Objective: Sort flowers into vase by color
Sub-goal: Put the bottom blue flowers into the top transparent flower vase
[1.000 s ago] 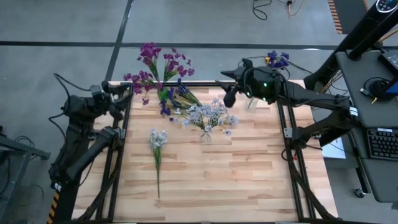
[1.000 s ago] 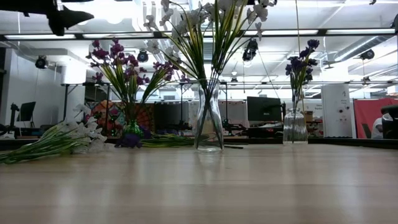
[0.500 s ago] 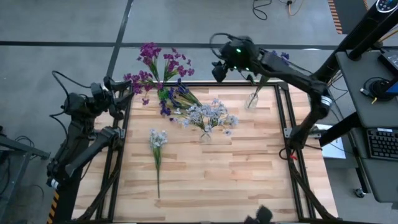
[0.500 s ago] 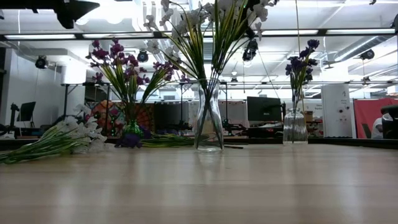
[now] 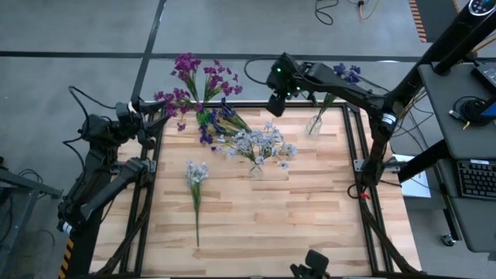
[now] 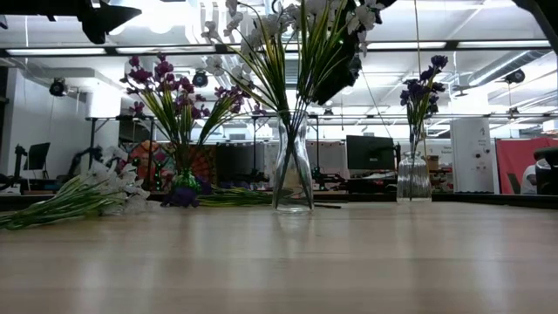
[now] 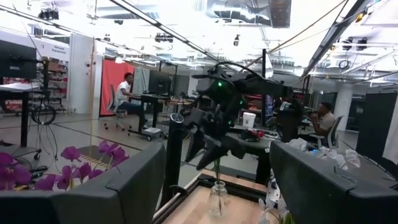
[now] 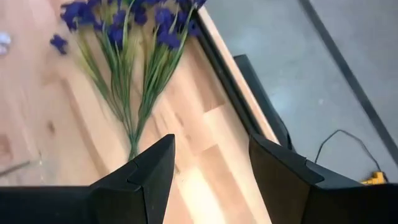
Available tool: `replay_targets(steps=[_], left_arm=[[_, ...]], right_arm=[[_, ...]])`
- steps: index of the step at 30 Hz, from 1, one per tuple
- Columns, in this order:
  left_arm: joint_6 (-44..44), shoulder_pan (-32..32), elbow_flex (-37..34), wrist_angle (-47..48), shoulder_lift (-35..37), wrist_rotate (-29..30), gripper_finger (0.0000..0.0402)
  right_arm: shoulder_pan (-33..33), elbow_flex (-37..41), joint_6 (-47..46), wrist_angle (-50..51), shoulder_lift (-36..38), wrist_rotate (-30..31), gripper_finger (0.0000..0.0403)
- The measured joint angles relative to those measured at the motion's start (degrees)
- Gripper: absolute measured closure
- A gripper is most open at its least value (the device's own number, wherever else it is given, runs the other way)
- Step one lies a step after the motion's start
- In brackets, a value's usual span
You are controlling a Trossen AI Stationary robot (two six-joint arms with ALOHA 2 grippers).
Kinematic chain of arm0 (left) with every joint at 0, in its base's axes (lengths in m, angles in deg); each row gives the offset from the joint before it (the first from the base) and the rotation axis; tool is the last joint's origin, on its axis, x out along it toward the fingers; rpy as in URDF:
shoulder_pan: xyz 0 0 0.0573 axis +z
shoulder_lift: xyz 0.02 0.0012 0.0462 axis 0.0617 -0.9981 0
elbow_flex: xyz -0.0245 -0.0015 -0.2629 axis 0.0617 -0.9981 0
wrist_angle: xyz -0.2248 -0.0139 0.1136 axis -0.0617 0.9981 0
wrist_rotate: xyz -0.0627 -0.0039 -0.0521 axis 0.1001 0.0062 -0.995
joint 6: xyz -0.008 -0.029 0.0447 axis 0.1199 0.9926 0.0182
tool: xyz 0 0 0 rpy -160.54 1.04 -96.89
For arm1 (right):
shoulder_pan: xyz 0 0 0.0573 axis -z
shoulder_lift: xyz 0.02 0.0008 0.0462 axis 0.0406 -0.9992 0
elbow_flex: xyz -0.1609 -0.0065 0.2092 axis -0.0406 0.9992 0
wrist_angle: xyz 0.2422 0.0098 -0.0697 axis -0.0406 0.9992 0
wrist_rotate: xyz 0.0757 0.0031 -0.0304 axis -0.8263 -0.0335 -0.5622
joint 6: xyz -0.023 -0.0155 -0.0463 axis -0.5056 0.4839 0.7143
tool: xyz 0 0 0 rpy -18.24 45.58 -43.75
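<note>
Spread and empty right gripper (image 5: 273,103) above loose blue-violet sprays (image 8: 134,74) beside the clear glass vase (image 6: 292,166): light, floppy, best pinched low on thin green stems.

**Little legible text in view**

Apart from "General" on a wall sign and an "A" on a white pillar, no word, number, label or brand mark can be read in any of the four views. The pale wooden slatted table top (image 5: 256,209) carries no printing. The dark computer monitor (image 6: 370,152) in the room behind shows no legible characters, and the red wall panel (image 7: 115,87) far back in the room bears no lettering that can be made out.
</note>
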Motion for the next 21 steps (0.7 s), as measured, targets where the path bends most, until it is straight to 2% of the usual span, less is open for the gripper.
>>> replay_targets(steps=[6, 12, 21], left_arm=[[-0.1, 0.0, 0.0, 0.0, 0.0, 0.1, 0.0132], [-0.5, 0.0, 0.0, 0.0, 0.0, 0.2, 0.0132], [-0.5, 0.0, 0.0, -0.1, 0.0, 0.3, 0.0132]], right_arm=[[0.0, 7.6, 1.1, -1.7, 5.8, -0.3, 0.0204], [-1.0, 18.7, 2.1, -6.9, 13.0, -1.8, 0.0204], [-6.7, 33.7, -0.7, -11.9, 23.5, -1.3, 0.0204]])
